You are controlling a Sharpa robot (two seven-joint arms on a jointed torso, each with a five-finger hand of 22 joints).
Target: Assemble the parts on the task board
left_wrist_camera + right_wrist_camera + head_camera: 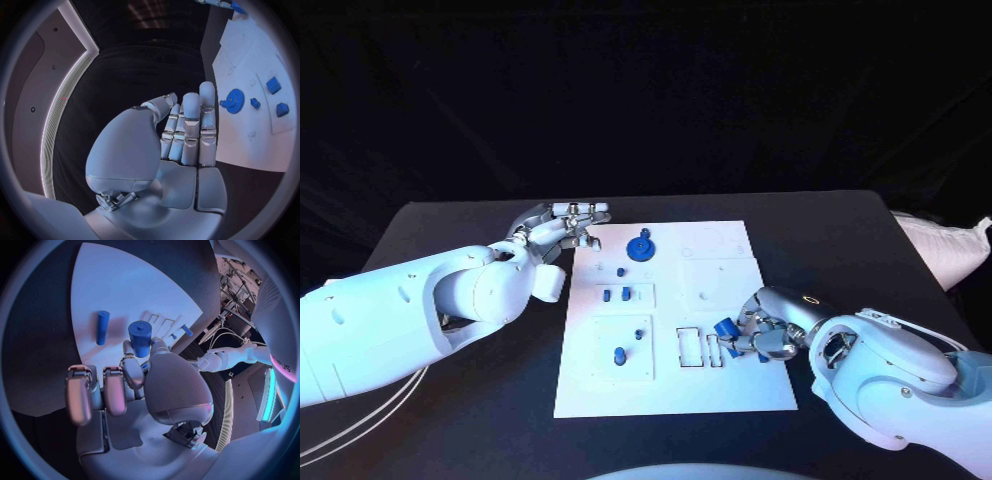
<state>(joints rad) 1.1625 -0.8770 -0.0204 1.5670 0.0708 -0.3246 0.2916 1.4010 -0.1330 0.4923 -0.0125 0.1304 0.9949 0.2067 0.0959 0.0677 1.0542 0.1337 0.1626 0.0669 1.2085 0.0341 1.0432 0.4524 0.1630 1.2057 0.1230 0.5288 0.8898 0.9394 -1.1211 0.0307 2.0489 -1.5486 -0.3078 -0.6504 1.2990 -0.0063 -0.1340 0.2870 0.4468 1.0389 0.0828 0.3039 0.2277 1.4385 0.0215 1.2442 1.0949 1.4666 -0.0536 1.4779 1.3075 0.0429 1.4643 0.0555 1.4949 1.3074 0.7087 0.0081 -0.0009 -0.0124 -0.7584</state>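
The white board [678, 330] lies in the middle of the black table [459, 230], and everything else is best placed from it. The right hand [764, 335] rests over the board's right edge, toward the near end, and pinches a short blue cylinder [140, 337] between its thumb and a finger, while the other fingers [79, 400] curl in beside it. Just beyond that cylinder, a slim blue peg [102, 327] lies flat on the board. Near the hand sits a pair of narrow rectangular slots [691, 346]; whether the cylinder touches the board cannot be told from these views.

The left hand [564, 226] hovers off the board's far left corner, over the table, with its fingers [187, 127] straight, close together and holding nothing. A blue gear [640, 247] sits on the board close to that corner. Further in along the board's left half are two small blue blocks [619, 294], with a blue pin [619, 355] nearer the robot.
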